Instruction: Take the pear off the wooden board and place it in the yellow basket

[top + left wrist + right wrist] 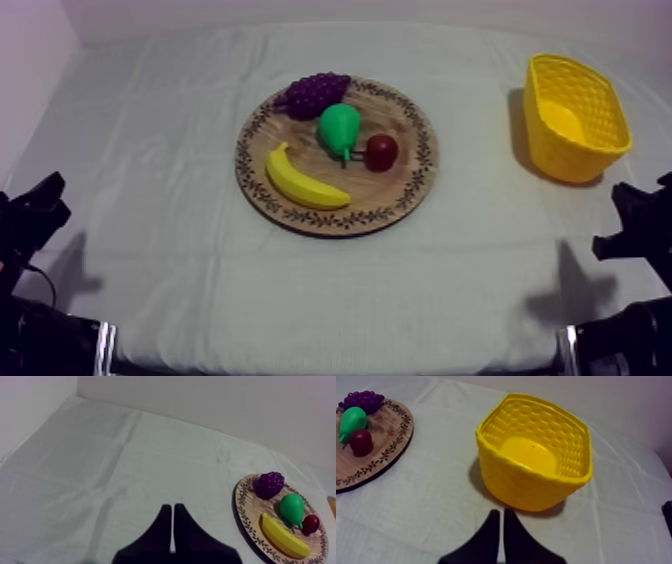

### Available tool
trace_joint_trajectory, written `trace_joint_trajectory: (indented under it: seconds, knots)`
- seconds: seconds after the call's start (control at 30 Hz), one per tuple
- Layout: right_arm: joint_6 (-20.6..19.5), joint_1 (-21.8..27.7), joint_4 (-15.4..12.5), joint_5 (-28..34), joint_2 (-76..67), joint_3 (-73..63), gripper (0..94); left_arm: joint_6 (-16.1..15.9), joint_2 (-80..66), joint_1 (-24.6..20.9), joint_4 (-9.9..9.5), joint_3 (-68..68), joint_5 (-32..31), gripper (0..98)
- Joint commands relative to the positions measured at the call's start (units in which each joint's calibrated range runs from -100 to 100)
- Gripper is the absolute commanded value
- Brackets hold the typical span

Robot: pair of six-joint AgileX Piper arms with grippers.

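So pear [338, 128] on board [396, 187], basket [577, 156] far R.

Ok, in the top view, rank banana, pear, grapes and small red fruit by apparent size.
1. banana, largest.
2. grapes and pear look about alike; I won't split them.
3. small red fruit, smallest.

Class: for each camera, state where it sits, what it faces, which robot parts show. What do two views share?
Top view: above the table, slanting down on wooden board and yellow basket; left arm and right arm at lower corners.
Left wrist view: on left arm, facing the board; left gripper shut.
Right wrist view: on right arm, facing the basket; right gripper shut.
Shared: both wrist views show the pear.
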Motion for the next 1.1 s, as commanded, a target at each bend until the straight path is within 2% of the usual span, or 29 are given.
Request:
trace_joint_trajectory:
  seconds: [0.0,0.3,0.67,0.77,1.07]
  knots:
    - [0.8,0.0,0.0,0.0,0.0,0.0,0.5,0.0,0.0,0.0,-0.02,0.0,0.0,0.1]
    - [0.8,0.0,0.0,0.0,0.0,0.0,0.5,0.0,0.0,0.0,-0.02,0.0,0.0,0.1]
    - [-2.3,0.2,-1.3,-2.9,2.7,-0.7,0.6,0.0,0.0,0.0,-0.02,0.0,0.0,0.1]
    - [-3.2,0.1,-1.4,-3.3,7.0,-4.0,0.6,0.0,0.0,0.0,-0.02,0.0,0.0,0.1]
    - [-8.8,-2.3,0.2,0.9,23.5,-23.1,0.6,0.0,0.0,0.0,-0.02,0.0,0.0,0.1]
